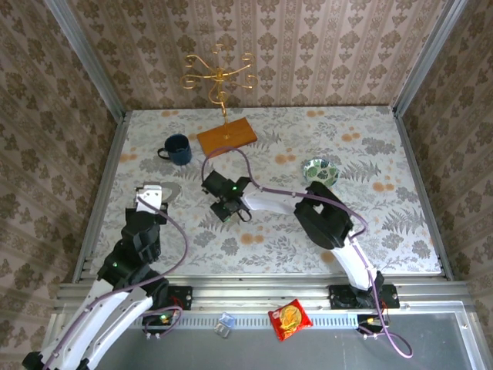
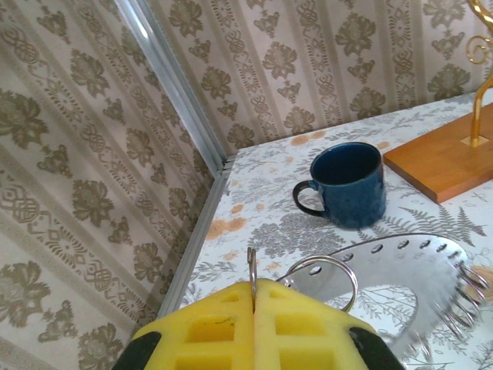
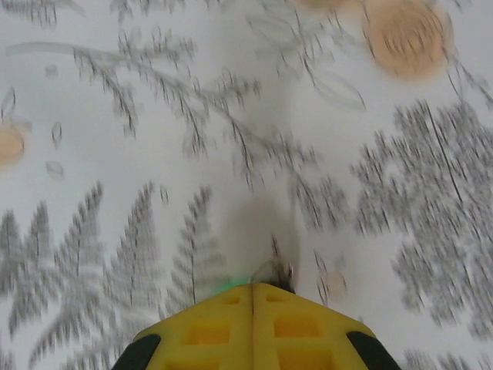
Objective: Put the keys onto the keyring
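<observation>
Since both grips sit at very pad tips, slip risk high. Left pincer (image 2: pixel 254 291) pressed together, pinching keyring (image 2: pixel 252 266) upright, edge-on, over tabletop (image 2: pixel 254 223) near blue mug (image 2: pixel 348 185). Right pincer (image 3: pixel 253 291) pressed together on keys (image 3: pixel 277 271), green head peeking out, view blurred. Key may pivot in foam; thin ring may twist, so threading misses.

A table (image 1: pixel 385 231) covered in a pale cloth printed with grey ferns and orange flowers is seen from above. At its far left a dark blue mug (image 1: pixel 178 149) is set upright, with a flat wooden base (image 1: pixel 226 136) just to its right. A green patterned bowl (image 1: pixel 321 170) is placed right of centre. A perforated metal disc (image 2: pixel 400 281) hangs in the air from the ring in the left gripper.
</observation>
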`<state>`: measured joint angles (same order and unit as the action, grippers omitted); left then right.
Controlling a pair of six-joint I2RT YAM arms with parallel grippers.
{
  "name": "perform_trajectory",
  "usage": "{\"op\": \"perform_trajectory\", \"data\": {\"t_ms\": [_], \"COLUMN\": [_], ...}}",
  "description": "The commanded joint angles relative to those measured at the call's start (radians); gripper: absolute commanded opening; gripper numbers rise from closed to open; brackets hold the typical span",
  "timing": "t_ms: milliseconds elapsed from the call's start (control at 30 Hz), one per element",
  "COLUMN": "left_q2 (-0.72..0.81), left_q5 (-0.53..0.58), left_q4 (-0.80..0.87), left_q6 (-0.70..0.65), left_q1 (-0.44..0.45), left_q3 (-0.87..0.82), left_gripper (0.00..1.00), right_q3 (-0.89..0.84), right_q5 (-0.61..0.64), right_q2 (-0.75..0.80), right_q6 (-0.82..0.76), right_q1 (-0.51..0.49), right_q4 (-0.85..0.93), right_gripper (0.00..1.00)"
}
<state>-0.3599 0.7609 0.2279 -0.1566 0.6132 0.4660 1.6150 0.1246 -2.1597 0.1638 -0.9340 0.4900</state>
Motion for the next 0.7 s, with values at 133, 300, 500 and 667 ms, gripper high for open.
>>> {"op": "perform_trajectory", "data": {"t_ms": [133, 300, 500, 667], "left_q2": [-0.069, -0.129, -0.177, -0.144], "left_q5": [-0.153, -0.244, -0.194, -0.134], "left_q4": [-0.138, -0.192, -0.198, -0.142], "left_q6": [-0.032, -0.036, 0.004, 0.022], "left_q1": [-0.005, -0.004, -0.005, -0.005], "left_q3": [-0.006, -0.017, -0.017, -0.004], "left_gripper": [0.0, 0.0, 0.0, 0.0], "right_q3": [-0.261, -0.403, -0.333, -0.173], "right_q5": [0.019, 0.01, 0.002, -0.008], "right_q2": [0.264, 0.385, 0.331, 0.196], "right_q6": [0.044, 0.079, 0.109, 0.157], "right_q1": [0.006, 0.014, 0.018, 0.018], "right_q4": [-0.038, -0.036, -0.04, -0.04], "right_gripper": [0.0, 0.0, 0.24, 0.34]}}
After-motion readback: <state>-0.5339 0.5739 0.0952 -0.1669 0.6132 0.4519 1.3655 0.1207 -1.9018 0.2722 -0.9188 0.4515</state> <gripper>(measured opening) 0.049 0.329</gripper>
